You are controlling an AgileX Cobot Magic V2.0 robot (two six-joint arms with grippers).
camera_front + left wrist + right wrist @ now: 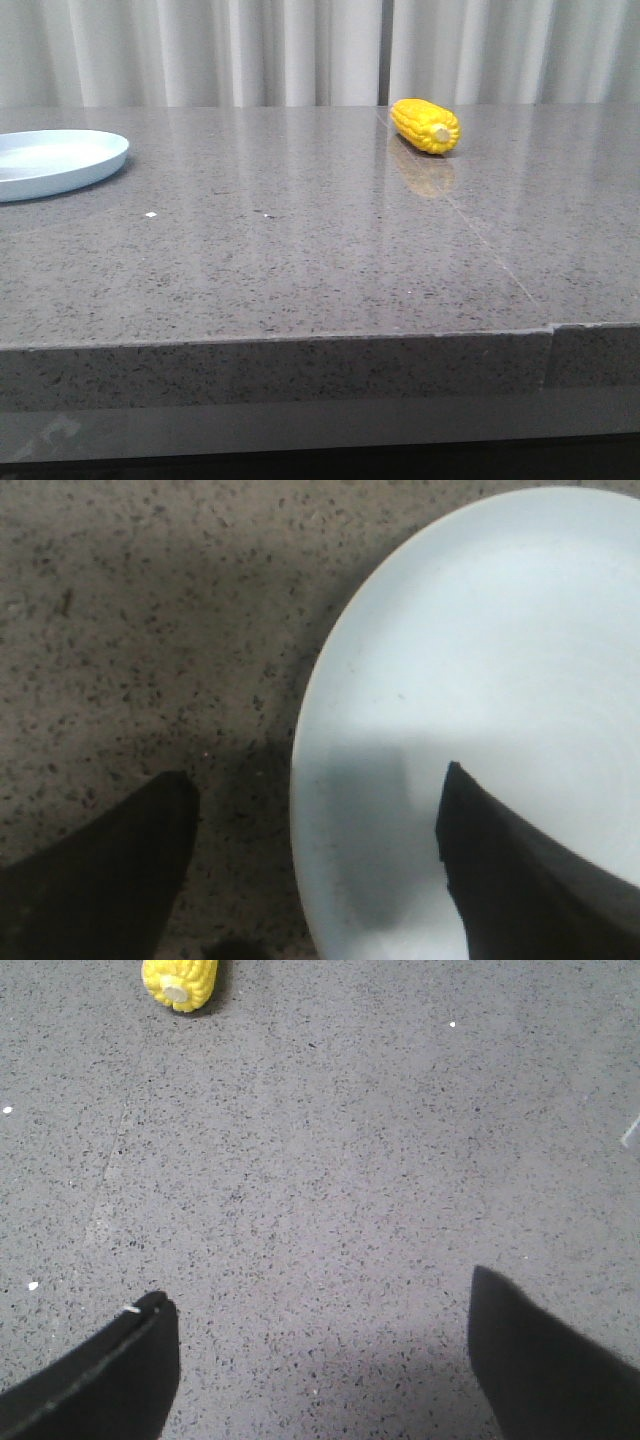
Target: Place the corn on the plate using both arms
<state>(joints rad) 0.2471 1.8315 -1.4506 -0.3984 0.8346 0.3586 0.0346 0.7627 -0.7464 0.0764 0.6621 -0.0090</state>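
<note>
The yellow corn (426,125) lies on the grey stone table toward the back right, its pale stub end facing forward. It also shows far off in the right wrist view (181,982). The pale blue-white plate (60,160) sits at the left edge of the front view, empty. My left gripper (315,785) is open and hovers over the plate's rim (310,730), one finger over the table, the other over the plate. My right gripper (322,1295) is open and empty over bare table, well short of the corn. Neither arm shows in the front view.
The grey speckled table (300,250) has a front edge (270,345) near the camera and a thin seam (470,225) running back toward the corn. White curtains (300,50) hang behind. Small white specks (151,214) lie on the table.
</note>
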